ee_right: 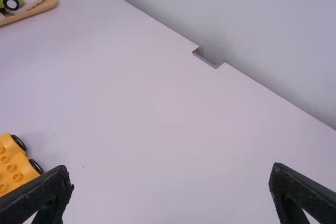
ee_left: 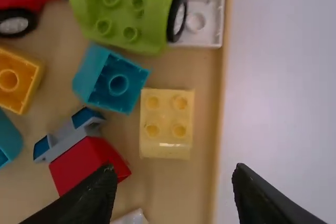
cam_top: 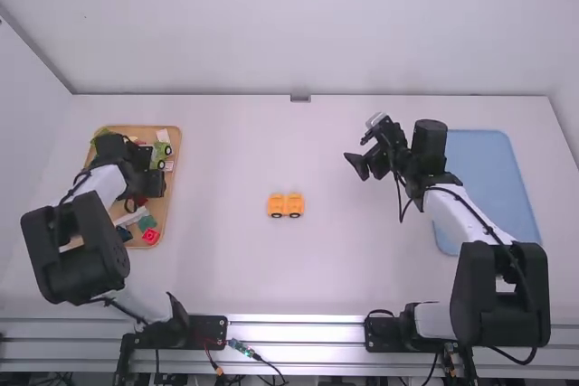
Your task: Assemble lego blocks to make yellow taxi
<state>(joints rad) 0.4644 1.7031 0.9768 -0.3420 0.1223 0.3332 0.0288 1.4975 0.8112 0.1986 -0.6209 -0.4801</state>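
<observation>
The left gripper (ee_left: 173, 171), its fingers part open, is the nearer to the pale-yellow four-stud block (ee_left: 166, 124), which lies below it and slightly to the far side, lined up with its gap, just inside the wooden tray's (ee_left: 221, 103) right rim.

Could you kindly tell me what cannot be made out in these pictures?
High view: part of the tray, covered by the left arm.
Left wrist view: part of the white plate, behind the green car.
Right wrist view: part of the yellow wheeled base, cut off by the left edge.
</observation>
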